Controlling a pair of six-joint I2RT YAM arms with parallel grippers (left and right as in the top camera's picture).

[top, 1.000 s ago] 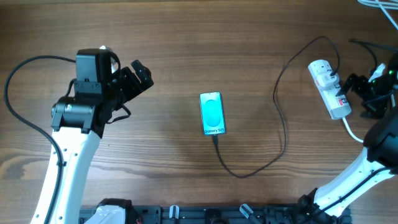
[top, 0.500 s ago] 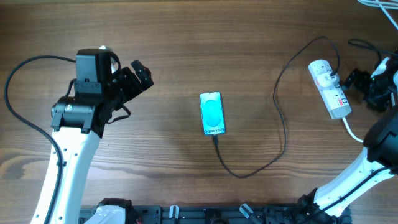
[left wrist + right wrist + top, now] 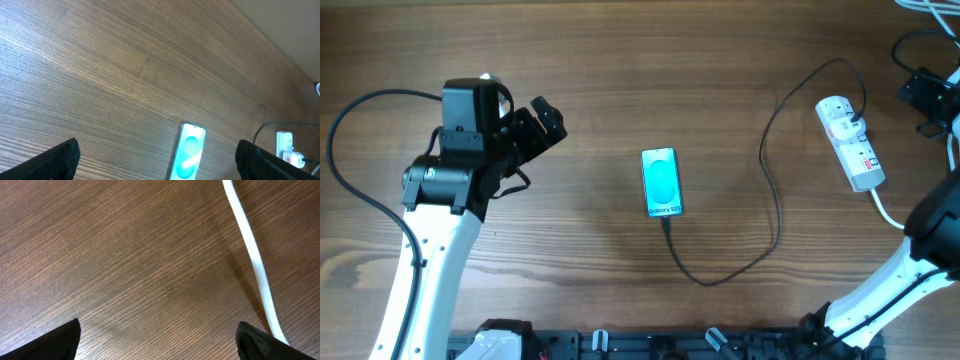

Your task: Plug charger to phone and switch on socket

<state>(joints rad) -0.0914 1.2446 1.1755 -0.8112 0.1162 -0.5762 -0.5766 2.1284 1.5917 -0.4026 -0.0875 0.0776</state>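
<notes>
Overhead: right hand sits at the right edge, partly cropped, fingers not resolvable. The charger tip meets the phone at its near end, too small to tell if seated. Red switch marks on the socket too small to read. Left wrist: phone cut by bottom edge, socket cropped lower right. Right wrist: white cord runs off top and bottom edges.

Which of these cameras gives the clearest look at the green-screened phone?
The overhead view: the whole phone lies flat, centred in frame, screen lit. The left wrist view catches it slanted and cut off by the bottom edge. The right wrist view misses it and shows a thick white cord instead.
</notes>
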